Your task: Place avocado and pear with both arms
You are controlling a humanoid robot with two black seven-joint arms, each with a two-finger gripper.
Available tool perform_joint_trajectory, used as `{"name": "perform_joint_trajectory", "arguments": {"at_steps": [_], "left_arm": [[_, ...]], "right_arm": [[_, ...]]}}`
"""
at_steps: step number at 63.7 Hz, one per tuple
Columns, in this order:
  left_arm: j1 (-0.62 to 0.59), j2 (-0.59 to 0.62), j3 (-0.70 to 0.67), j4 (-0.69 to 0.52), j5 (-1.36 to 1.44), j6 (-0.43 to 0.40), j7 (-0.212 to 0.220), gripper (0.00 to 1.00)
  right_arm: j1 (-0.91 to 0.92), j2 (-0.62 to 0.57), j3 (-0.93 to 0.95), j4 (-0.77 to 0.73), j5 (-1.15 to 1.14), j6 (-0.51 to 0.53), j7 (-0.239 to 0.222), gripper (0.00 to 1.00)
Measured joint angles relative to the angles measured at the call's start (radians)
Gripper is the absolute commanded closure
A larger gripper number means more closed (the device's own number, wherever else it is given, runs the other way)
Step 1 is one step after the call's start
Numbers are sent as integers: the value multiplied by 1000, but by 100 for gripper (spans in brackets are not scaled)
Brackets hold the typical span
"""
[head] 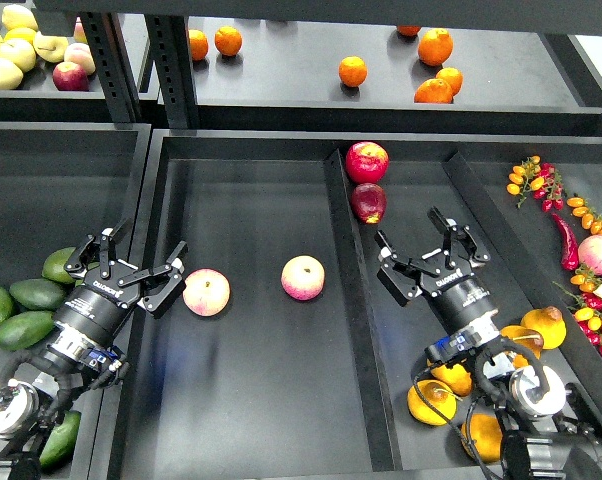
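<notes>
Two pink-and-yellow round peaches are held in the black middle tray, the nearer just beside the wide-open, empty left gripper. The right gripper is likewise spread and empty, with the yellow-orange stemmed pear behind its jaws in the right compartment. Glossy dark green oval avocados are gathered behind the left jaws in the left tray.

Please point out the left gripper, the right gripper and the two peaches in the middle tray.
left gripper [141,263]: head view, between fingertips.
right gripper [413,233]: head view, between fingertips.
left peach [206,292]: head view, centre.
right peach [303,277]: head view, centre.
</notes>
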Motion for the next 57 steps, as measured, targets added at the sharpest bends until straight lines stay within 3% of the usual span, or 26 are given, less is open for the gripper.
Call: {"name": "perform_joint_trajectory", "arguments": {"at_steps": [5, 12, 24, 37, 57], "left_arm": [[0, 0, 4, 4, 16, 0, 0, 1], [0, 0, 10, -4, 27, 0, 0, 1], [-4, 0, 15, -27, 36, 0, 0, 1], [-4, 0, 17, -60, 57, 0, -10, 1], [0, 0, 42, -86, 60, 0, -24, 1]], "right_arm": [[0, 0, -25, 0, 18, 1, 45, 0], [4, 0, -41, 65, 29, -32, 68, 0], [19, 0, -42, 184, 29, -201, 71, 0], [56, 0, -32, 256, 24, -311, 72, 0], [83, 0, -30, 261, 26, -334, 101, 0]]}}
